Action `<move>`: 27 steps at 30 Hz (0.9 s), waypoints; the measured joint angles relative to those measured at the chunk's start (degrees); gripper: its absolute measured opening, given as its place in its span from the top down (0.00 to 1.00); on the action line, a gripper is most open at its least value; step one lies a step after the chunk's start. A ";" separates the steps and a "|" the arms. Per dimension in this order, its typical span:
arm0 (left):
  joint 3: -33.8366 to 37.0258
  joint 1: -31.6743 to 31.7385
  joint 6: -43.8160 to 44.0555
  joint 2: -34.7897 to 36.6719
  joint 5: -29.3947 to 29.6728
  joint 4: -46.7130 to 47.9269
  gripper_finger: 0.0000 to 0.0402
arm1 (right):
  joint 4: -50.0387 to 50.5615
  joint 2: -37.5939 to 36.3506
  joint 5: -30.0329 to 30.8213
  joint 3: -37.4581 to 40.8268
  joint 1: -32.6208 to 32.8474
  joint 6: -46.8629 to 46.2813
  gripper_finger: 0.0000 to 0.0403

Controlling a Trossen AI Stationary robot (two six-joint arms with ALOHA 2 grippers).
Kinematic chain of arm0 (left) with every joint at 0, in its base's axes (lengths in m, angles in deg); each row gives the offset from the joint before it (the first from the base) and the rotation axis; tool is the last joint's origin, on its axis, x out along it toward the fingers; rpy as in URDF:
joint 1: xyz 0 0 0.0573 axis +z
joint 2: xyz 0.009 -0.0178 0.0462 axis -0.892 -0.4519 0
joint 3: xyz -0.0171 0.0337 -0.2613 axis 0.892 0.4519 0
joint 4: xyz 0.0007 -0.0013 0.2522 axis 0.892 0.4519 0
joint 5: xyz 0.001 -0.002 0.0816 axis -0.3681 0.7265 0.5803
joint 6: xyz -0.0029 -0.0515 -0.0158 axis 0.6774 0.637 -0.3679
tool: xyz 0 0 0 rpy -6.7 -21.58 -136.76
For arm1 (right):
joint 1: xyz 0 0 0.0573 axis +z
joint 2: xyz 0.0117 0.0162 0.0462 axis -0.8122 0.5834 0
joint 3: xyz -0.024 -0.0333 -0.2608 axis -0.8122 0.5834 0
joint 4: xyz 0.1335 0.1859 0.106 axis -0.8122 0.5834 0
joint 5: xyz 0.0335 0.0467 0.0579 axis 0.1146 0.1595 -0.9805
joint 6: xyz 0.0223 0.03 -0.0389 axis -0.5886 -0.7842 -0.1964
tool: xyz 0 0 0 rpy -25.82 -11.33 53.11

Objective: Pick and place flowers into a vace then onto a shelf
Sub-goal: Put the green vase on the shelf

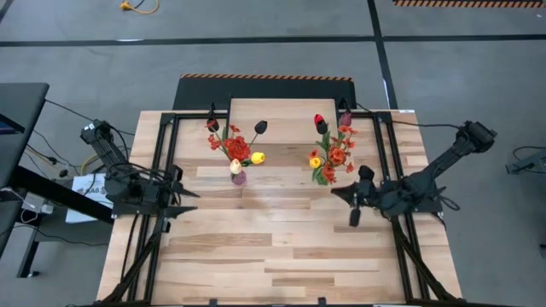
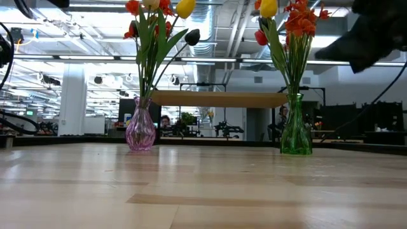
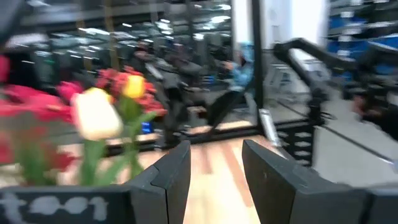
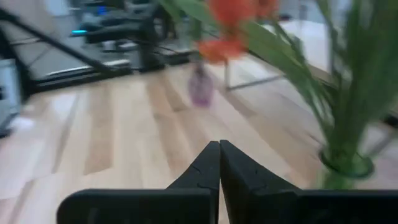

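Two bunches of flowers stand in vases on the tabletop, near the shelf (image 1: 286, 115). The left bunch (image 1: 237, 152) is in a pink glass vase (image 2: 141, 131). The right bunch (image 1: 331, 155) is in a green glass vase (image 2: 296, 132). Both vases rest on their bases, and the stems lean on the vase mouths. My left gripper (image 1: 189, 198) is open, left of the pink vase, and its wrist view shows its fingers apart (image 3: 214, 149) with tulip heads (image 3: 96, 115) beside them. My right gripper (image 1: 354, 217) is shut (image 4: 219, 144), on the near side of the green vase (image 4: 345, 165).
The shelf (image 2: 219, 98) stands on thin black legs at the table's far middle, behind both vases. Black frame rails (image 1: 162, 170) run along the table's left and right sides. Bare plank tabletop (image 1: 273, 247) lies on the near side of the vases.
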 joint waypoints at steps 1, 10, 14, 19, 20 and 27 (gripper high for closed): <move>0.00 0.00 -1.09 0.00 1.70 -0.90 0.67 | 0.19 0.67 0.97 0.21 -0.42 -1.56 1.00; -0.01 0.02 -11.45 0.01 10.99 -6.56 0.67 | 5.05 7.19 -1.69 0.31 0.45 -7.36 1.00; -0.02 0.02 -11.56 0.00 11.67 -6.88 0.67 | 5.39 8.93 -1.71 0.31 2.28 -7.40 1.00; -0.02 0.02 -7.84 0.00 12.04 -4.48 0.67 | 9.56 10.06 -1.64 0.31 2.02 -9.85 0.99; -0.02 0.02 -7.12 0.00 12.03 -4.01 0.67 | 11.48 10.06 -1.52 0.31 1.66 -11.56 0.99; -0.02 0.02 -3.63 -0.02 12.04 -3.67 0.67 | 24.12 10.06 0.80 0.29 -1.64 -28.80 0.89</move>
